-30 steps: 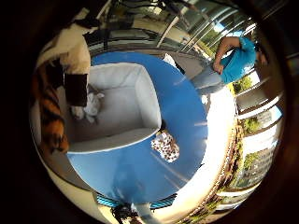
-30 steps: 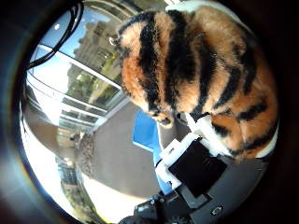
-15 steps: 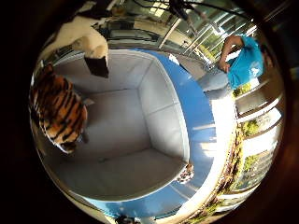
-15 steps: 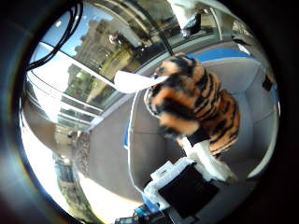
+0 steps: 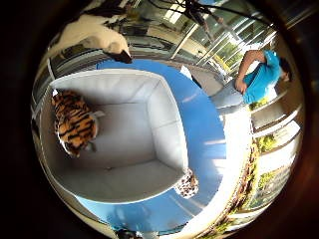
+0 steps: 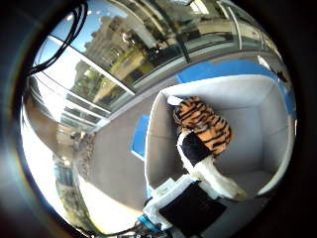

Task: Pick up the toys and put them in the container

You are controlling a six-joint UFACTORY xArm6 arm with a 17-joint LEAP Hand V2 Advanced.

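The tiger-striped plush toy [image 5: 75, 125] lies on the floor of the pale grey fabric container [image 5: 169, 137], against one of its walls, with nothing holding it. A small spotted toy [image 5: 187, 183] sits on the blue table [image 5: 207, 119], just outside a corner of the container. My right hand [image 6: 200, 191] hovers above the container, open. One white and black finger [image 6: 195, 150] reaches out over the tiger without gripping it, and another fingertip [image 5: 102, 37] shows past the container's rim.
The container takes up much of the blue table, whose edge runs close past the spotted toy. Grey floor [image 6: 109, 163] lies beyond the table, and glass walls [image 6: 124, 54] bound the space.
The tiger toy, held tight against my palm a second ago, has dropped free and now lies in the container. My hand has drawn back from it, so it looks smaller.
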